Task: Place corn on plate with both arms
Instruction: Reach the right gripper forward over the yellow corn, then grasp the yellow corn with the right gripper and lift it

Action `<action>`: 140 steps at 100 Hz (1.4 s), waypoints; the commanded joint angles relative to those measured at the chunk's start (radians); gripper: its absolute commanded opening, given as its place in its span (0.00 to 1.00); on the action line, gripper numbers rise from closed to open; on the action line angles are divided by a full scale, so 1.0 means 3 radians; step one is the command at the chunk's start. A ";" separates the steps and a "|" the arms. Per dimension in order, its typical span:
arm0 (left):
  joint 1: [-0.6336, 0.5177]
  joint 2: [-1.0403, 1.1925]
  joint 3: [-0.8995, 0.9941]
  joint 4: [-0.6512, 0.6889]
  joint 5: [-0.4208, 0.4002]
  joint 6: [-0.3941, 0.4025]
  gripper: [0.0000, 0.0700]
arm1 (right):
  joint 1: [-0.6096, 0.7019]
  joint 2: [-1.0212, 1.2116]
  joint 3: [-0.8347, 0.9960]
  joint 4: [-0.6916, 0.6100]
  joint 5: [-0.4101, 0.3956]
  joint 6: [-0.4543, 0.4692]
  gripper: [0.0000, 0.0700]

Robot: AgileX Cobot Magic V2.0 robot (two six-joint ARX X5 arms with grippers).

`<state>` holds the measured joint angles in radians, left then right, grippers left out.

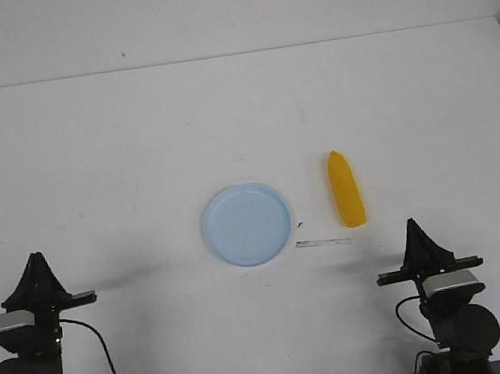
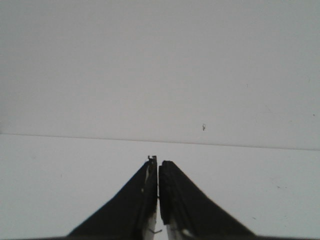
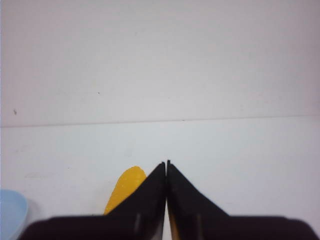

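The yellow-orange corn [image 1: 345, 190] lies on the white table just right of the pale blue plate [image 1: 247, 224], its tapered end pointing away from me. My left gripper [image 1: 33, 259] is shut and empty at the front left, far from both. My right gripper [image 1: 411, 223] is shut and empty at the front right, a little nearer me than the corn. In the right wrist view the corn [image 3: 125, 190] shows partly behind the shut fingertips [image 3: 166, 163], with the plate's edge [image 3: 11, 212] at the side. The left wrist view shows only shut fingers [image 2: 158, 162] over bare table.
A short clear strip, like a small ruler [image 1: 323, 243], lies on the table between the plate and the right gripper. The table's far edge [image 1: 235, 55] meets a plain white wall.
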<state>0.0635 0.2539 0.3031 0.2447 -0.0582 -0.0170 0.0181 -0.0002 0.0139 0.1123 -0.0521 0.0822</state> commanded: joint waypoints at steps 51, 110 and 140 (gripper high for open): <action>0.0006 -0.0003 0.0019 0.0036 -0.0019 0.0017 0.00 | 0.0031 0.0188 0.0587 -0.0272 0.0437 0.0183 0.00; 0.0006 -0.0004 0.0019 0.0037 -0.0018 0.0017 0.00 | 0.0159 0.2851 0.2539 -0.1696 0.0223 0.0078 0.00; 0.0006 -0.0004 0.0019 0.0036 -0.0018 0.0017 0.00 | 0.0482 0.4145 0.3410 -0.2234 0.0252 0.0331 0.00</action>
<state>0.0635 0.2539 0.3031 0.2432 -0.0582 -0.0170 0.1478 1.1755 0.9817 -0.5491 0.0219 0.1413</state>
